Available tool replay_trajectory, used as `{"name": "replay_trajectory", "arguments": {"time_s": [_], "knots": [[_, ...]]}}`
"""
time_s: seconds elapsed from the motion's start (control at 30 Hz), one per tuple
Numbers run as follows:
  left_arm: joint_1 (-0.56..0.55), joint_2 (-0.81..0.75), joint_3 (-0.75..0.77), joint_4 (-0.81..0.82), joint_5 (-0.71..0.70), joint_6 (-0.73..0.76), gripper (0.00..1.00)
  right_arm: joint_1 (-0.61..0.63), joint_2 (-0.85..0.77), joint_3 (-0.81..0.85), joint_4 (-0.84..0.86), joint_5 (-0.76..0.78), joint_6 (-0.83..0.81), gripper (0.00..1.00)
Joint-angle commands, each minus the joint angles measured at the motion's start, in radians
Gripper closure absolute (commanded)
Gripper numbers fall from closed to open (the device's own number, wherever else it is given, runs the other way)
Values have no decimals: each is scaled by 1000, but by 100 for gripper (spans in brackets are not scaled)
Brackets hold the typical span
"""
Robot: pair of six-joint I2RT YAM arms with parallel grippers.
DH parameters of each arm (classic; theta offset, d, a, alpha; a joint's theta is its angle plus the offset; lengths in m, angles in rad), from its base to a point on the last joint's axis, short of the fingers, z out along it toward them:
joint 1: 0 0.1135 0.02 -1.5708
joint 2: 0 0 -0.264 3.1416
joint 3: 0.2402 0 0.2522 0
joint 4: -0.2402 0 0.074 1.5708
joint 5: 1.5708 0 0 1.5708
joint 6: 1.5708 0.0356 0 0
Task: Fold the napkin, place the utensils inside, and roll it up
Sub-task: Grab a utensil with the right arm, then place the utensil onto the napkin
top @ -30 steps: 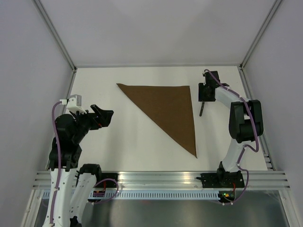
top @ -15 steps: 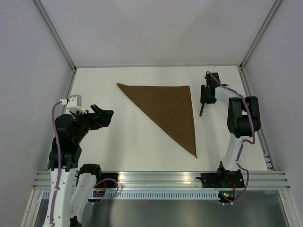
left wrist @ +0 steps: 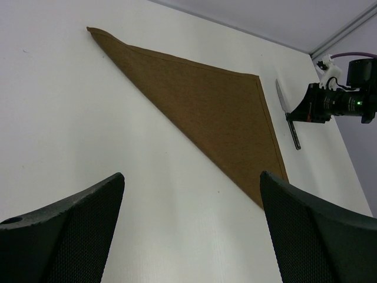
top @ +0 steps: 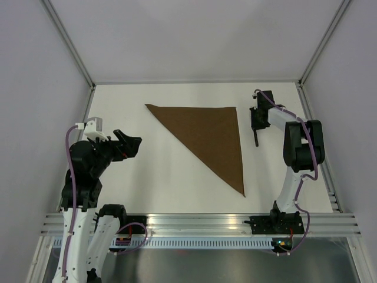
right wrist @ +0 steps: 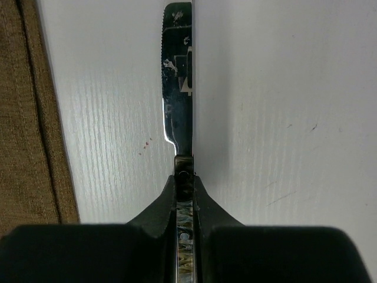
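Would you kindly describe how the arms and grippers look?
The left arm and right arm mix white links with black joint housings; a purple cable loops along each. The left gripper and right gripper are black; the left's fingers show a fine mesh texture.

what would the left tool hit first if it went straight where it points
Probably the far edge of the table or the back wall, beyond the napkin, though depth is hard to judge.

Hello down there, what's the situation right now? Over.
Left hand open, clear of napkin. Right hand shut on knife handle, beside napkin's right edge. Napkin folded in triangle, flat. Nothing blocking.
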Motion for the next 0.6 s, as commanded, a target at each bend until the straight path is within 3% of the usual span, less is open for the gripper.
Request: {"name": "replay_trajectory", "arguments": {"time_s": [0.0, 0.3, 0.57], "knots": [[3, 18, 15, 32, 25, -49, 1, -2, -78, 17, -89, -27, -54, 100], [3, 51, 31, 35, 10, -51, 2, 24, -187, 136, -256, -156, -139, 100], [3, 84, 69, 36, -47, -65, 2, 205, -185, 172, -327, -234, -123, 100]]}}
